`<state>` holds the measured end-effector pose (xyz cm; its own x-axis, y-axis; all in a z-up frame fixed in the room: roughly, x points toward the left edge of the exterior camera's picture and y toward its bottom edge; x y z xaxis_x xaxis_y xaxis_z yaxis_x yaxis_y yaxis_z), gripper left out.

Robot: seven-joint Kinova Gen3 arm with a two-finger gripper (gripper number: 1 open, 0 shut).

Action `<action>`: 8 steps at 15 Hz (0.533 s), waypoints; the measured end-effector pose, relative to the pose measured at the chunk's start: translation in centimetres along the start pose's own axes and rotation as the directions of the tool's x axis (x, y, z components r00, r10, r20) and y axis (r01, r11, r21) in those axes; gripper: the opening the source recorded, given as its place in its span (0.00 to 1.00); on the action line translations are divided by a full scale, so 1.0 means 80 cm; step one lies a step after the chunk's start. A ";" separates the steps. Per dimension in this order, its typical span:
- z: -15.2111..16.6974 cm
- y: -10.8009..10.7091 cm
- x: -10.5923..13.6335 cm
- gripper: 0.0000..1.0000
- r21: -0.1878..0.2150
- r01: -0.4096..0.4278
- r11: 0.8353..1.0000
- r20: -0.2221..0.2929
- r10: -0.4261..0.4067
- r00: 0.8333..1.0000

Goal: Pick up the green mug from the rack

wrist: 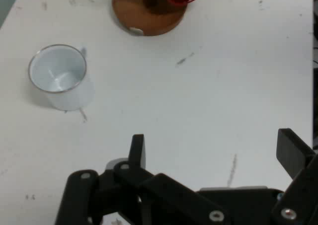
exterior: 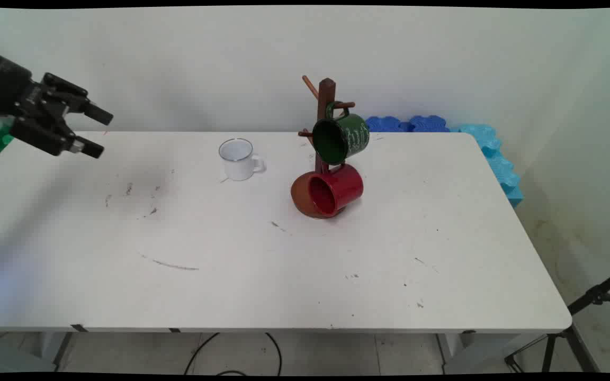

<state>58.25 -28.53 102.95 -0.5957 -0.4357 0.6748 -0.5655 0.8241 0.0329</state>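
My black gripper hangs open above the table's far left corner, with nothing between its fingers. A white enamel mug stands upright at the back middle, its handle to the right; the hand view has the same white mug at upper left, well clear of the gripper. To its right stands a brown wooden mug tree. A green mug hangs on an upper peg and a red mug hangs low, over the round base.
The white table carries scuff marks and a thin curved line at front left. Blue foam pieces lie behind the back right corner. A black tripod stands on the floor at the right. Cables hang under the front edge.
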 end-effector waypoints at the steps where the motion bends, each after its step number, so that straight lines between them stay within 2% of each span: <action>1: 0.005 0.002 0.000 1.00 0.010 0.001 1.000 -0.002 -0.001 1.000; 8: 0.065 0.026 0.015 1.00 0.087 0.035 0.996 -0.036 -0.032 0.999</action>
<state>53.41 -29.24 100.00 -0.5559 -0.4487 0.6997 -0.6337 0.7735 -0.0075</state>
